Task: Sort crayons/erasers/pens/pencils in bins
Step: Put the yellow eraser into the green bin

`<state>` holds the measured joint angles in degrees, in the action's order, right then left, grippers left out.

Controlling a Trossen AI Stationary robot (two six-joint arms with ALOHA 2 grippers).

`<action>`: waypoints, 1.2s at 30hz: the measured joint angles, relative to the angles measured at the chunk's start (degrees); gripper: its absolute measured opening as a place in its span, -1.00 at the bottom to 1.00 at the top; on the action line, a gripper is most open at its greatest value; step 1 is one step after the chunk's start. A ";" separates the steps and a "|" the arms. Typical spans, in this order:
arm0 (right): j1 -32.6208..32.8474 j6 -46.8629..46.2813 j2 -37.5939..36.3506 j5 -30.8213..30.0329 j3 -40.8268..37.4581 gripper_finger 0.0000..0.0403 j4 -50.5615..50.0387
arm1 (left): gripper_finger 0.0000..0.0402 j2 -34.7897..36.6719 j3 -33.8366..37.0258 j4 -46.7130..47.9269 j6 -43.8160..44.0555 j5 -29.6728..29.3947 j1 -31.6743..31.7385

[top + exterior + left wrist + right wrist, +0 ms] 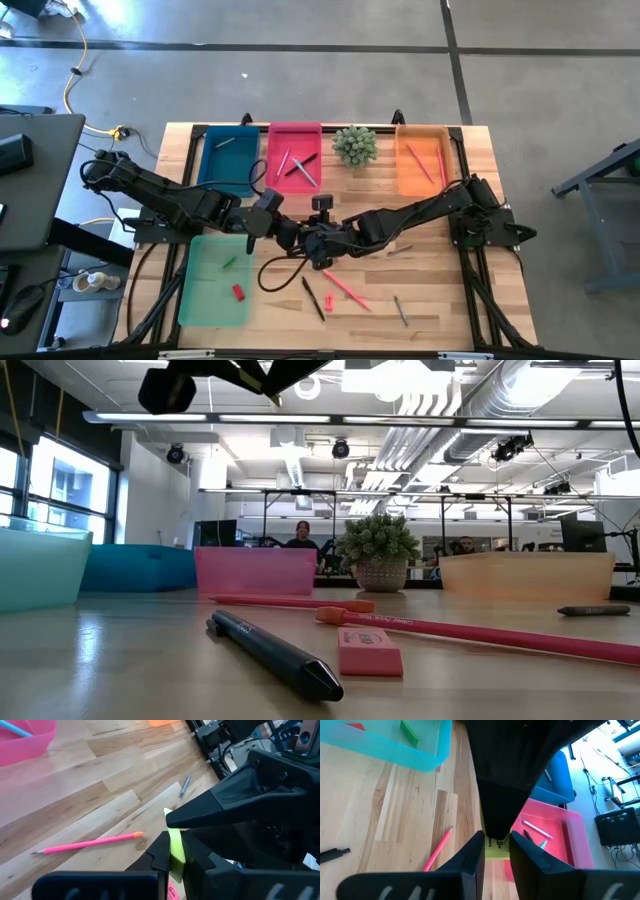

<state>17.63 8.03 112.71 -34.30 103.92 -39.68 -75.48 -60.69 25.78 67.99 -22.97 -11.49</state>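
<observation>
Your yellow eraser sits above the middle of the table, pinched between both grippers at once. In the left wrist view its long axis runs along the left gripper fingers, its free tip pointing out toward the right gripper's dark finger, which lies across it. The left gripper's jaws are clamped tight on it. In the right wrist view you see only a yellow sliver between that gripper's fingers, which stand narrowly apart around it. In the high view the two grippers meet nose to nose near table centre, just past the 3 o'clock edge of the pale-green bin. That bin holds the green eraser and a red eraser. Another red eraser lies on the bare wood toward 6 o'clock from the grippers, beside a pink pencil and a black pen. The teal bin, pink bin and orange bin line the 12 o'clock edge.
</observation>
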 joint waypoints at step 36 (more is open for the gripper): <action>-4.26 -1.98 0.00 3.08 -0.02 -0.01 -2.11 | -0.96 5.69 -0.05 29.46 5.69 3.21 -2.43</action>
<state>13.37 6.05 112.71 -31.22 103.90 -41.79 -69.79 -60.74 55.25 73.68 -19.76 -13.92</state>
